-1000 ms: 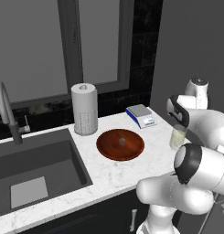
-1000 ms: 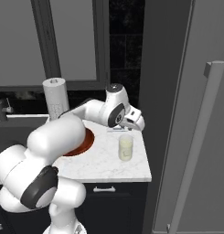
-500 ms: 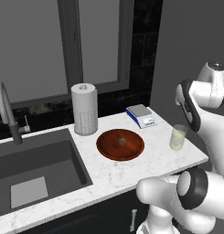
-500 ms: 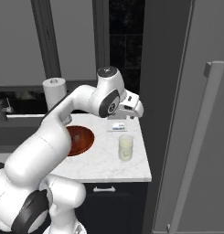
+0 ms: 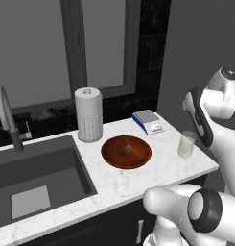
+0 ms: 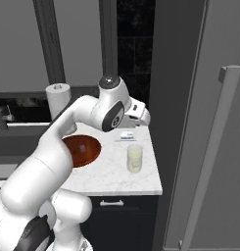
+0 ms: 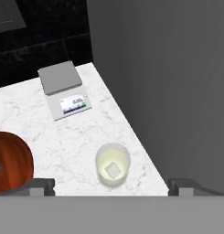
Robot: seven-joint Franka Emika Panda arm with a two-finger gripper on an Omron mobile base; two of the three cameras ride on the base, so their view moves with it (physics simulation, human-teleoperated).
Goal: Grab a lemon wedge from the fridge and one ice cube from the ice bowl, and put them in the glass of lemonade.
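Observation:
The glass of lemonade [image 7: 113, 164] stands near the counter's right front corner, beside the fridge [image 6: 190, 88]. A pale ice cube [image 7: 114, 170] floats in its liquid. My gripper [image 7: 112, 185] hovers above the glass, open, with its fingertips [image 7: 40, 185] spread wide on either side and nothing between them. The glass [image 5: 187, 144] sits just below my hand [image 6: 141, 115]. The reddish-brown ice bowl [image 5: 126, 152] lies left of the glass and holds another small ice cube [image 5: 128, 148]. The fridge door is shut. The lemon wedge is out of view.
A small scale [image 5: 147, 121] sits at the back of the counter behind the glass. A white paper-towel roll [image 5: 88, 115] stands left of the bowl, with the dark sink [image 5: 32, 178] and faucet [image 5: 6, 115] beyond it. The fridge's long bar handle [image 6: 212, 157] is at the right.
My hand has risen from just over the glass to higher above it. Its jaws have gone from nearly shut to wide open.

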